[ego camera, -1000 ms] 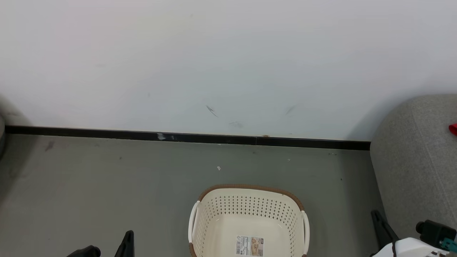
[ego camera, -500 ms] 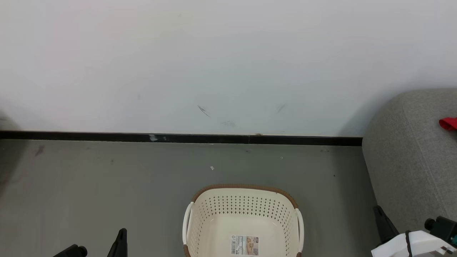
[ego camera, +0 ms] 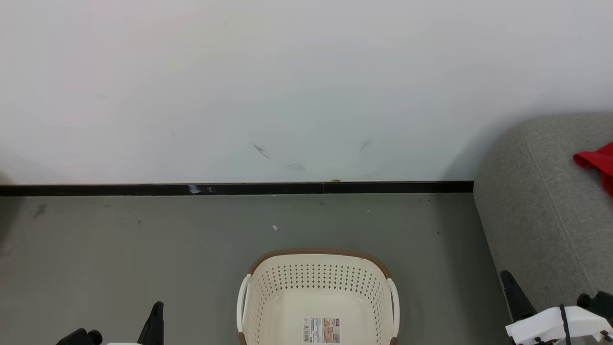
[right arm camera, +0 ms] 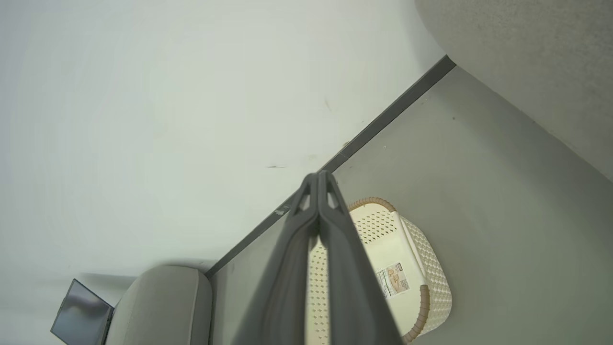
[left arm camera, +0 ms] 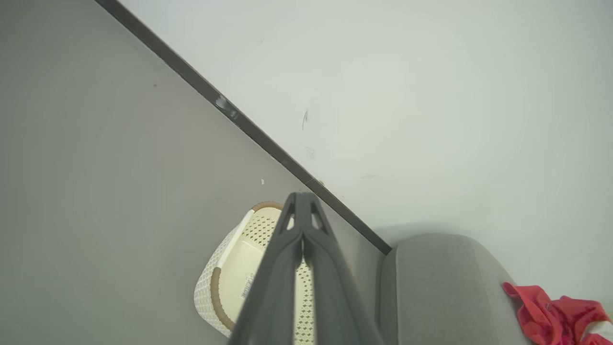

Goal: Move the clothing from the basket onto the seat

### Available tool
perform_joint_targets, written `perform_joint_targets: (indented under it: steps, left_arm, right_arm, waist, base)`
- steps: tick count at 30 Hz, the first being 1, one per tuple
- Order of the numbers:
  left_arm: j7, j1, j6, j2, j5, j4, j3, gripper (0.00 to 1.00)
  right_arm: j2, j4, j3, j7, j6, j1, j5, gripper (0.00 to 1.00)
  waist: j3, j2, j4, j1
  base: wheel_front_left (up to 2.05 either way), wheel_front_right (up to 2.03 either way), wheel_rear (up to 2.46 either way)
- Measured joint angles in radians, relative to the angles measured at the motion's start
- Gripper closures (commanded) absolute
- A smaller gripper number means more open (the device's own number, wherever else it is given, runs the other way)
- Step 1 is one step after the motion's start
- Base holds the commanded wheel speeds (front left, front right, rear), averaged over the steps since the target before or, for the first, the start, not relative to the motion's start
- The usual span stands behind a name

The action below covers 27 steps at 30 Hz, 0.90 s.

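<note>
Basket [ego camera: 318, 280] stood upright on the grey floor [ego camera: 119, 254], out from the white wall [ego camera: 287, 72]. The black skirting [ego camera: 239, 189] ran well behind it. Its cream bottom lay open to view with a sticker [ego camera: 321, 330] flat on it. Brown rim [ego camera: 316, 251], a white handle [ego camera: 243, 297] on each side.

Seat [ego camera: 536, 215], grey and bulky, sat to the robot's right of the basket and apart from it, its rounded end near the skirting. Clothing [ego camera: 598, 160] lay up on top of the seat as a crumpled red heap, well apart from the basket. From the left wrist the clothing [left arm camera: 550, 311] showed a white patch at its edge; stripe or lining, could not tell.

Left claw [ego camera: 157, 311] hung low at the robot's left, above the floor and clear of the basket. From its own wrist the two fingers [left arm camera: 278, 278] met tip to tip, clenched on nothing. Right claw [ego camera: 506, 280] hung low at the right, just beside the seat's front, with its white housing [ego camera: 550, 326] behind it. Its fingers [right arm camera: 292, 278] met at the tips too, clenched and gripping nothing.

The right wrist view also caught a second grey cushion [right arm camera: 163, 302] against the wall, with a dark flat panel [right arm camera: 81, 311] just beside it.
</note>
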Motion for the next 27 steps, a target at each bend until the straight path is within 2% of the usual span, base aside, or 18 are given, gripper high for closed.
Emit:
perform_joint_targets:
  steps: [16,27]
  left_arm:
    - [0.058,-0.016,-0.028,-0.007,-0.178,-0.012,0.052,1.0]
    - [0.096,-0.034,-0.061,-0.012,-0.3,-0.021,0.088,1.0]
  right_arm:
    - [-0.004,-0.02,-0.001,0.037,0.0,-0.005,0.239,1.0]
    - [-0.008,-0.034,-0.001,0.074,0.0,-0.02,0.405,1.0]
  waist:
    - [0.012,0.0,-0.026,-0.013]
    - [0.021,0.0,-0.044,-0.0158]
  base:
    - [0.0,0.0,0.0]
    - [0.0,0.0,0.0]
